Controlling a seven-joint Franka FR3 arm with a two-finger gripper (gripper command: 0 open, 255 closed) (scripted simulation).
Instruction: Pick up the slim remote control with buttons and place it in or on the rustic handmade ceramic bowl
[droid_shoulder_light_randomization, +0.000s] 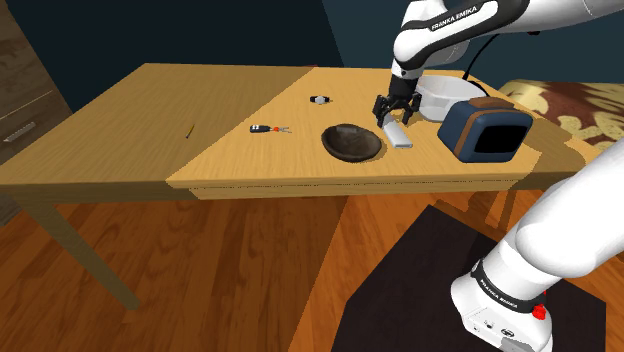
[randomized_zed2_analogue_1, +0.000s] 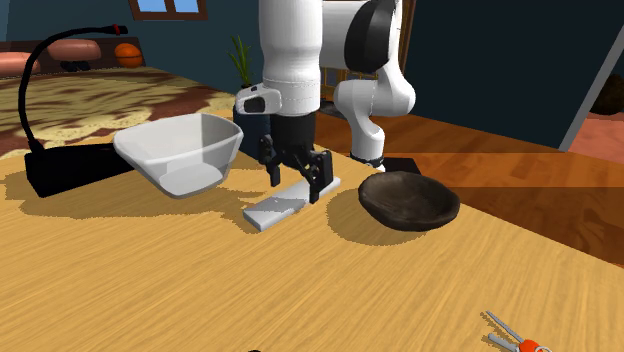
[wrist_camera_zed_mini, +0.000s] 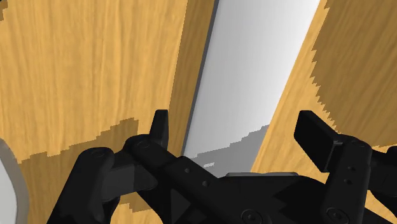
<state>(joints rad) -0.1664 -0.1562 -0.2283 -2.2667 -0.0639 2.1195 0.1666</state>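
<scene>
"FRANKA EMIKA" is printed on two links of the white arm (droid_shoulder_light_randomization: 455, 18).

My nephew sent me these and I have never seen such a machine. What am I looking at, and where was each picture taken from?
It is a white robot arm with a black two-finger gripper, drawn by a simulator. One picture looks down from beside its stand, one looks across the wooden table, and one looks along the gripper itself. On the table lie a slim pale remote, a dark bowl, a white bowl and a dark blue box. The fingers stand open on either side of the remote; nothing is held.
</scene>
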